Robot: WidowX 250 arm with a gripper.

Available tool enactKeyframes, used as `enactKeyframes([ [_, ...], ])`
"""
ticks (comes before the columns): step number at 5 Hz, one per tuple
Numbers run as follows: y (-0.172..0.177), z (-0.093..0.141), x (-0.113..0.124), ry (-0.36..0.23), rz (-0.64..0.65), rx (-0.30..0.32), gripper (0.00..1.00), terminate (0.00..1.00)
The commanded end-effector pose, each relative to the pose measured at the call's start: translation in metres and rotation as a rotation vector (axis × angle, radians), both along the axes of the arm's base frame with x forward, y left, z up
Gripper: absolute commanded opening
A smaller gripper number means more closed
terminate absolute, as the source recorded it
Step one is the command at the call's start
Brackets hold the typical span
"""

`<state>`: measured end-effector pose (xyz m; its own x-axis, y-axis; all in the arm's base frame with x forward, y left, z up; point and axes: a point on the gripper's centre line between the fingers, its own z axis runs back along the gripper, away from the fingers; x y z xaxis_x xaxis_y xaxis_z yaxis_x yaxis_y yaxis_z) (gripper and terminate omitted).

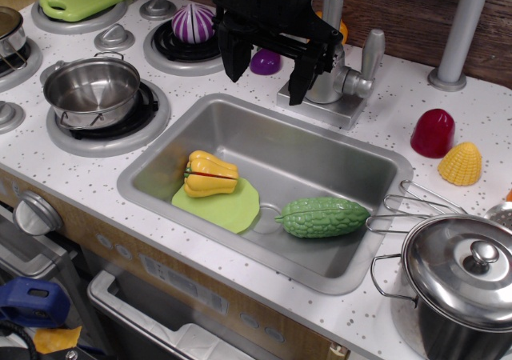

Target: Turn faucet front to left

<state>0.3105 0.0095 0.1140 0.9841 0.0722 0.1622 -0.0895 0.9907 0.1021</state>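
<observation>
Where pincer point(268, 68) gapes, faucet point(340, 80) rightward

faucet point(346, 80): matt silver-grey plastic look, smooth, soft highlights on the lever
end effector point(266, 70): matt black, hard-looking fingers, no shine
table point(384, 140): white speckled surface, smooth, faint sheen
sink point(264, 128): brushed metal look, dull satin grey
pan point(91, 90): polished steel, mirror-bright
lidded pot point(462, 284), near right corner: polished steel, glossy lid and knob
bitter gourd point(323, 217): green plastic, bumpy, slight gloss
yellow pepper point(210, 174): glossy smooth plastic
green plate point(224, 208): flat matt plastic
red dome point(433, 132): glossy plastic
corn piece point(461, 164): yellow, ridged plastic
back wall point(408, 8): dark wood grain
grey pole point(464, 28): matt smooth grey
</observation>
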Motion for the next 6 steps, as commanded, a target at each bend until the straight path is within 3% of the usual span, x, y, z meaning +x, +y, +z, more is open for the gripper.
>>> enactKeyframes([
  [1,0.0,0.0,0.0,0.0,0.0,0.0,1.0,0.0],
  [3,-0.014,-0.001,0.012,-0.191,0.018,0.14,1.0,0.0],
  [5,-0.008,0.011,0.036,-0.348,0.036,0.18,1.0,0.0],
  [6,-0.001,0.016,0.046,-0.39,0.047,0.179,1.0,0.0],
])
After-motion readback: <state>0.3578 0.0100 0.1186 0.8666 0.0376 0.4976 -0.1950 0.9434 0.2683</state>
